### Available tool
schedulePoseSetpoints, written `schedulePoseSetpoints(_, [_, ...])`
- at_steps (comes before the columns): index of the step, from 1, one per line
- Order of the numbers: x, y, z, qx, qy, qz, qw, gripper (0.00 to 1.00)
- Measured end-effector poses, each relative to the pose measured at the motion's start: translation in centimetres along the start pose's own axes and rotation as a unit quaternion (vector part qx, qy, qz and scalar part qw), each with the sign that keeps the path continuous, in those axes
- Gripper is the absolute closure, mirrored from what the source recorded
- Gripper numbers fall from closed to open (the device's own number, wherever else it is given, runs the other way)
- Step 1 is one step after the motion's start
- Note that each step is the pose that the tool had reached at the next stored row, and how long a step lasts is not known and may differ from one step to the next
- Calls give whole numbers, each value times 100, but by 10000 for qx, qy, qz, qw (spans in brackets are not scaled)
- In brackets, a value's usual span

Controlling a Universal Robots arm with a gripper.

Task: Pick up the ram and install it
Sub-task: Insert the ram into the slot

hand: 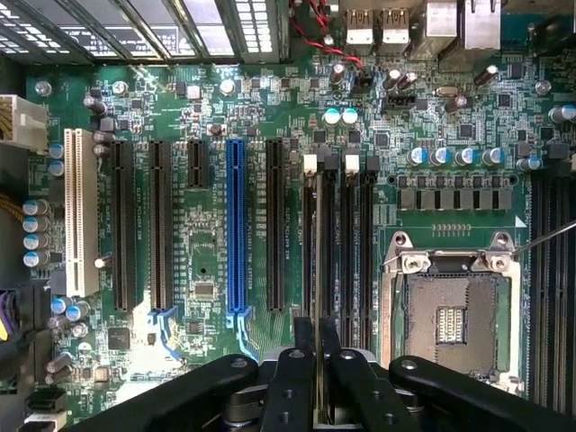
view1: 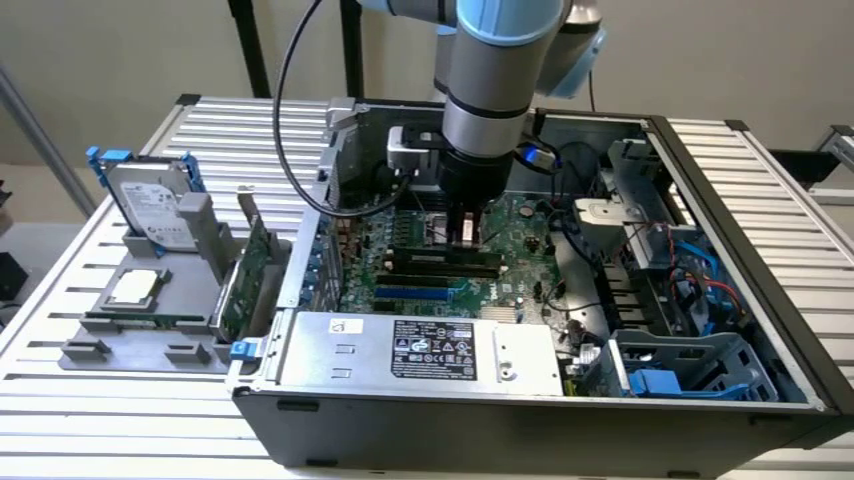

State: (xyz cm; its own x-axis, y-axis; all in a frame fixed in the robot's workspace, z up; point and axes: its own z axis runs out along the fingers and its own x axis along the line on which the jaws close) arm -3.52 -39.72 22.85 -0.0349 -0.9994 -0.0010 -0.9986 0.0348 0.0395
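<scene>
Down inside the open computer case point(view1: 747, 250), the gripper point(view1: 467, 236) hangs over the motherboard point(hand: 207, 135), right above the black memory slots point(hand: 346, 243). From the wrist view the jaws look drawn close together on the ram point(hand: 317, 270), seen edge-on as a thin pale strip running along one of the slots, so I judge the pickup is done and the seating is in hand. Whether the stick's lower edge is already in the slot or just above it, I cannot tell. As I read it, the insertion calls for the stick to stay square with the slot and go straight down, so the white end latches point(hand: 310, 163) can catch it. Part is hidden: the jaws cover the near end of the stick. Off on the counter point(view1: 54, 310) to the exterior view's left, a hard drive point(view1: 144, 205) and a green expansion card point(view1: 240, 280) stand in a grey holder.
</scene>
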Motion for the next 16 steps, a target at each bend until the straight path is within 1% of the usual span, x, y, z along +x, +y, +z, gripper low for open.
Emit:
schedulePoseSetpoints(7, [0,-1,12,-21,2,-41,10000,100])
schedulePoseSetpoints(16, [0,-2,25,-24,4,-81,10000,100])
